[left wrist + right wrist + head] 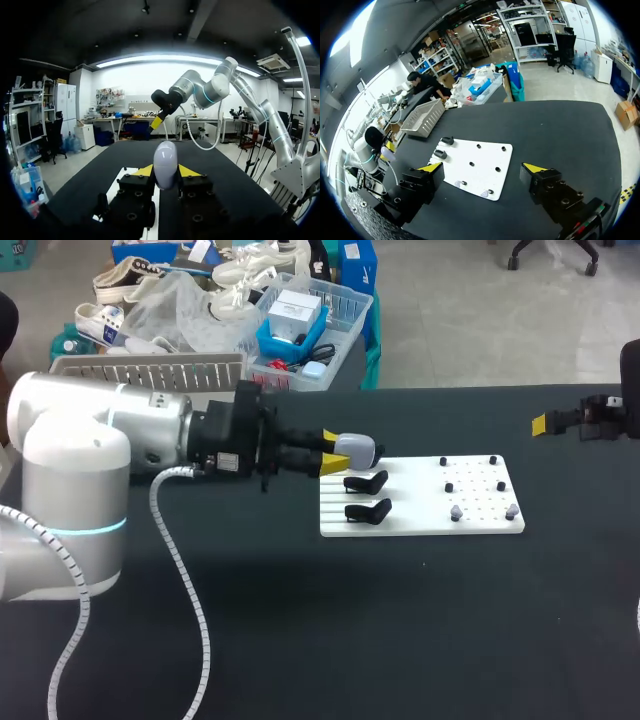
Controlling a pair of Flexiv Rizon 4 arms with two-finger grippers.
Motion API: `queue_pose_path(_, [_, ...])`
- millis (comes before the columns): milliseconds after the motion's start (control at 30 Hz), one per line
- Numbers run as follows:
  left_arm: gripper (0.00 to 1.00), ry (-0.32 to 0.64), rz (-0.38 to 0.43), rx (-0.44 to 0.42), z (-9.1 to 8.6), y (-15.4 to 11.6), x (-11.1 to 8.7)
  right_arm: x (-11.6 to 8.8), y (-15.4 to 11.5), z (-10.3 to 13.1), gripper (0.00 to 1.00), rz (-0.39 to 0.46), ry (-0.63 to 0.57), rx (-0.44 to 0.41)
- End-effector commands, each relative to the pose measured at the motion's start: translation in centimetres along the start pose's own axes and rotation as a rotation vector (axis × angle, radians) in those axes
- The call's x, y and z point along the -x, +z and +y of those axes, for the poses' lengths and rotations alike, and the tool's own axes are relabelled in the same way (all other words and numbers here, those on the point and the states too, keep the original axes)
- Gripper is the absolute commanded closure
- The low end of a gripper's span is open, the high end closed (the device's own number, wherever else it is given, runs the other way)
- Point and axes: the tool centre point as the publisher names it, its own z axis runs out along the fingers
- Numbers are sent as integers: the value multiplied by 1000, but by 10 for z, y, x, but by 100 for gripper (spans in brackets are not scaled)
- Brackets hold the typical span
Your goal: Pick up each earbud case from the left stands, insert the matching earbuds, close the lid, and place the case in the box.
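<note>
The left arm [90,450] is stretched in from the left side, low over the surface [300,640]. Its wrist is kept level, so the left end effector [333,452] is pointed sideways toward the middle. Its two yellow-tipped fingers are pressed on a pale earbud case [165,162] from both sides, and the case is held between them. The right arm [220,85] is bent up high and comes in from the right side. The right end effector [482,167] is held above the surface and tilted down toward it, well apart from the left one. Its two yellow-tipped fingers are spread wide apart.
</note>
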Motion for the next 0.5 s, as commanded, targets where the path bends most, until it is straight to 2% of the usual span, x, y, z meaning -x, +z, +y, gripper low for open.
queue_pose_path(33, [100,14,-41,21,-16,-5,3,0,0,-1,0,0,-1,5])
queue_pose_path(233, [100,48,-56,46,-27,4,6,0,0,-1,0,0,-1,5])
queue_pose_path(367, [100,113,-82,72,-34,13,5,0,0,-1,0,0,-1,5])
queue_pose_path(500, [100,124,-80,61,-39,20,4,0,0,-1,0,0,-1,5])
